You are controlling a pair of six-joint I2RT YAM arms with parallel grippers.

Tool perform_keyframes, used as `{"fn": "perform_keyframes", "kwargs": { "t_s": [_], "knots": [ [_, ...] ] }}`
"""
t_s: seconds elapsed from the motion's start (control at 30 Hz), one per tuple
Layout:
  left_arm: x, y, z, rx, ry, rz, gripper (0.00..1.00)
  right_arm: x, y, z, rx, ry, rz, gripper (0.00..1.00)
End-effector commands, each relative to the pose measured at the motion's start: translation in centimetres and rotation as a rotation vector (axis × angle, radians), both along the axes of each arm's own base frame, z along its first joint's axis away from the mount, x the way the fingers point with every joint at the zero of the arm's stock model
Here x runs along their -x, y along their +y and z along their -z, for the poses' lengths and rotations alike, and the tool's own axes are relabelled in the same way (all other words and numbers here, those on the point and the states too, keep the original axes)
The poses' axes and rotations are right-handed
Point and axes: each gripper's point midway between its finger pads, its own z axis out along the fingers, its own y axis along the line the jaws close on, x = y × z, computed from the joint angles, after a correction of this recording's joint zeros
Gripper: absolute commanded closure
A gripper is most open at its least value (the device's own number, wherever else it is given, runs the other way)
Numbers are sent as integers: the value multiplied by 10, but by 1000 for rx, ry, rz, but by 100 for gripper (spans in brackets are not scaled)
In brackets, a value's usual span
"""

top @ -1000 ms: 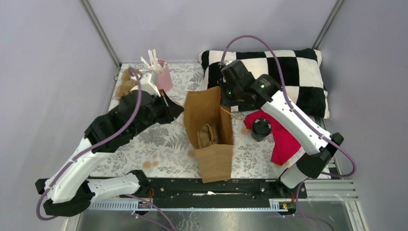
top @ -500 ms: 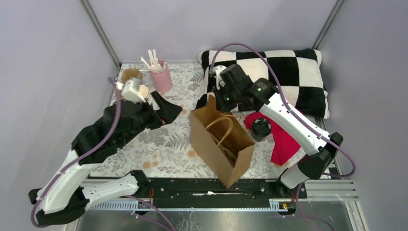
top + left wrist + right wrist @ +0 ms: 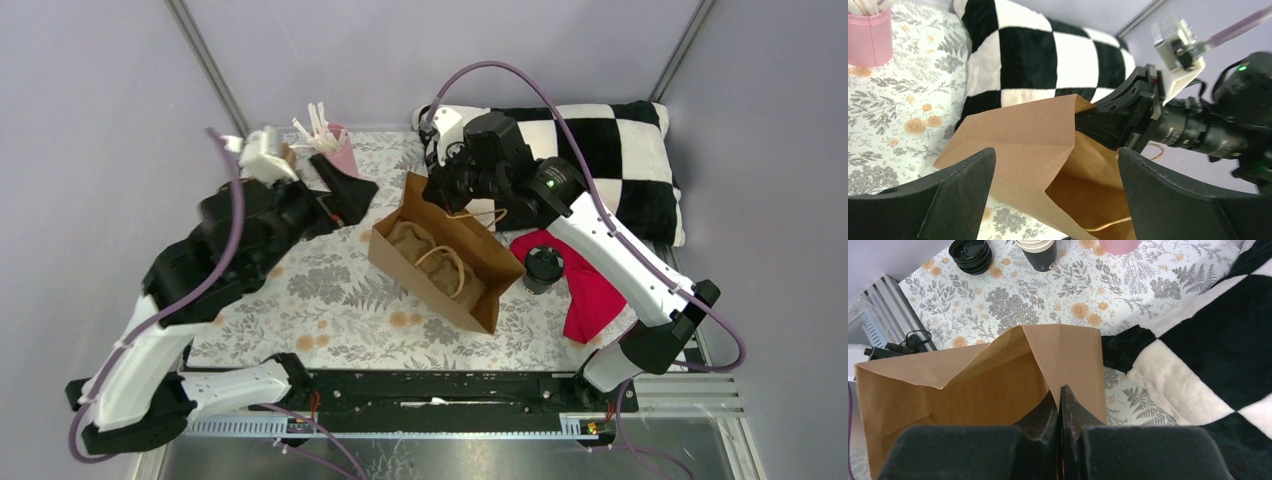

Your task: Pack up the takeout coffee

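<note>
The takeout coffee (image 3: 543, 267), a small black cup with a black lid, stands on a red cloth (image 3: 590, 290) right of the brown paper bag (image 3: 445, 265). The bag lies tilted with its mouth open and its handles showing inside. My right gripper (image 3: 447, 195) is shut on the bag's far rim; in the right wrist view its fingers (image 3: 1068, 405) pinch the paper wall (image 3: 1068, 355). My left gripper (image 3: 345, 190) hangs open left of the bag, touching nothing. In the left wrist view, the bag (image 3: 1018, 135) shows between its wide fingers (image 3: 963, 180).
A checkered pillow (image 3: 610, 150) fills the back right. A pink cup of sticks (image 3: 338, 155) stands at the back. A pile of black lids (image 3: 970, 255) and a stack of lidless cups (image 3: 1038, 250) sit at the far left of the floral mat (image 3: 330, 290).
My left gripper opened, let go of the bag and drew back to the left and far side. My right gripper pulled the bag's rim back, and the bag swung round and tilted.
</note>
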Motion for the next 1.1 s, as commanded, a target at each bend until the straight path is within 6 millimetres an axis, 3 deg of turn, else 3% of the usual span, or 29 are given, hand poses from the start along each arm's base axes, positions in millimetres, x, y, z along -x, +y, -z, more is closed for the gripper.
{"fn": "perform_keyframes", "kwargs": {
  "t_s": [0.0,0.23,0.37,0.53,0.87,1.07],
  "knots": [
    [-6,-23,16,-76,22,76,4,5,14,-21,-58,-96,-41,100],
    [-4,-49,50,-114,121,166,5,6,21,-10,-25,-80,4,100],
    [-5,-48,50,-111,134,149,9,9,22,11,2,4,25,100],
    [-8,-37,64,-188,189,102,15,19,24,33,68,98,-16,100],
    [-15,-39,80,-410,259,139,46,26,38,28,72,156,-97,98],
    [-19,-29,66,-424,219,113,40,29,42,26,61,167,-119,97]
  ]
}}
